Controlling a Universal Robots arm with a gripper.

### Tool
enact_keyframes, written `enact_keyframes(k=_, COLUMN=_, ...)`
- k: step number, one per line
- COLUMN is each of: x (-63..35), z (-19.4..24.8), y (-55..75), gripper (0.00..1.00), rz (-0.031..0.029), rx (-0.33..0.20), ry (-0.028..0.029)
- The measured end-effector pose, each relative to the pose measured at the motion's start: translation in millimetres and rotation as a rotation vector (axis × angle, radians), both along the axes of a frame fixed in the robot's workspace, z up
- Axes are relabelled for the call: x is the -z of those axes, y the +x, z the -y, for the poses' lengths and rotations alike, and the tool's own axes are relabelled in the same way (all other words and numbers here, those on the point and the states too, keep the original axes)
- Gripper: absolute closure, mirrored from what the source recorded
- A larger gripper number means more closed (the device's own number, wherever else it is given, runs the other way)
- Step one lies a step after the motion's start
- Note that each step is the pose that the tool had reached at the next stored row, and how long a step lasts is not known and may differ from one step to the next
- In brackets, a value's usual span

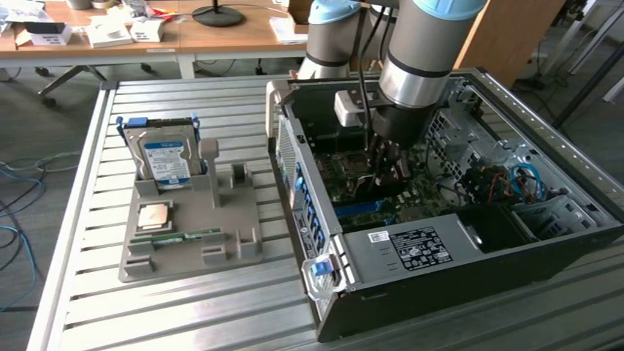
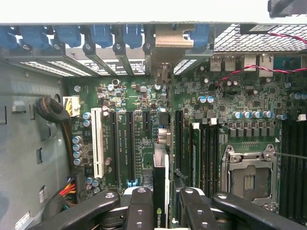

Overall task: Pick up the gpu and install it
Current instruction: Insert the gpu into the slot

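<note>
Between fingers point(image 2: 139, 211), gpu point(image 2: 160, 184) edge-down, parallel to slots point(image 2: 130, 143)

Slatted metal table point(image 1: 88, 219): grey holder tray point(image 1: 239, 227) toward exterior view's left, open computer case point(image 1: 487, 285) beside it.

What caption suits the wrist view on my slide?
Gripper holding the gpu edge-on at the motherboard slots inside the computer case.

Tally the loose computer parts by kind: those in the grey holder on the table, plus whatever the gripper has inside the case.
Hard drive: 1
Processor chip: 1
Memory stick: 1
Graphics card, clamped in the gripper: 1
Total: 4
</note>
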State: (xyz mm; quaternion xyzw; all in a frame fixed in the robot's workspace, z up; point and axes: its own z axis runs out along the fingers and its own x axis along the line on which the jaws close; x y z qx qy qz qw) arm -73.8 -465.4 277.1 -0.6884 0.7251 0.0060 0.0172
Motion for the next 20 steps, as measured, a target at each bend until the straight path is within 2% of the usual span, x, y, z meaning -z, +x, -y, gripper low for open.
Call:
enact_keyframes(k=4, x=0.2, z=0.0, y=0.5, gripper=0.74, rz=-0.0025, rx=0.000, ry=-0.0002)
enact_keyframes(k=12, x=1.1, z=-0.1, y=0.5, gripper=0.74, rz=-0.0029, rx=0.000, ry=-0.0006)
enact_keyframes(k=18, x=2.2, z=0.0, y=0.5, gripper=0.74, rz=-0.0031, rx=0.000, ry=-0.0034)
enact_keyframes(k=20, x=3.1, z=0.0, y=0.5, gripper=0.74, rz=-0.0033, rx=0.000, ry=-0.0060)
